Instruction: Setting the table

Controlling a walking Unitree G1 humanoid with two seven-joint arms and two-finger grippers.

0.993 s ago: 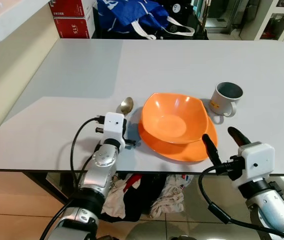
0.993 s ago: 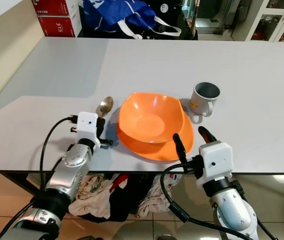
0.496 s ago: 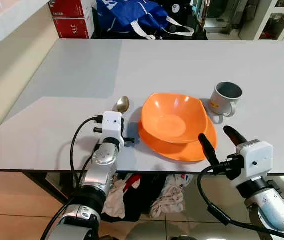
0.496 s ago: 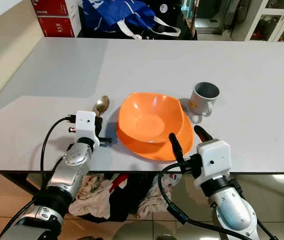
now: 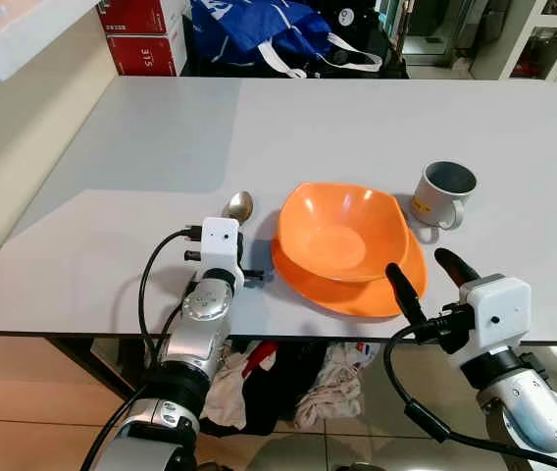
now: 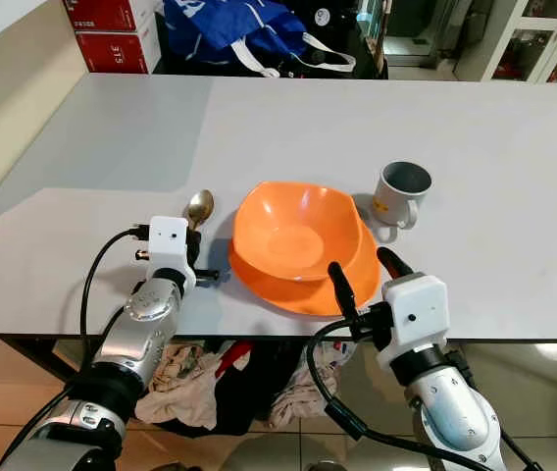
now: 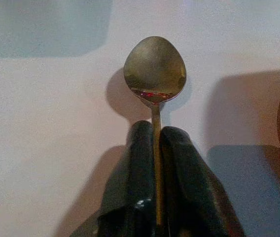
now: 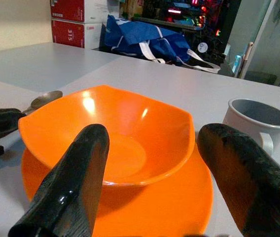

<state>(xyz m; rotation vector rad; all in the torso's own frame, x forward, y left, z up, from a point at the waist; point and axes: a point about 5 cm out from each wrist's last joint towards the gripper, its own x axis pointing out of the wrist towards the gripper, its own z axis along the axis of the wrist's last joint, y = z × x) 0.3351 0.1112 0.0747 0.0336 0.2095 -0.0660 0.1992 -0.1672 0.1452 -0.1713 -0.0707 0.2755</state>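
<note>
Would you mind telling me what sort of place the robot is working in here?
Probably a home dining area: a grey table set with an orange bowl on a plate, a mug and a spoon, with laundry piled beneath it.

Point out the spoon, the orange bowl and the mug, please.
spoon [image 7: 155, 69]: left wrist view, middle of its bowl.
orange bowl [image 5: 335, 243]: left eye view, inside bottom.
mug [image 5: 432, 207]: left eye view, outer wall.

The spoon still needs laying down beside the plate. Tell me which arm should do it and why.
Left. The left gripper is already shut on the spoon, just beside the orange plate. The right gripper hangs open and empty on the plate's other side.
</note>
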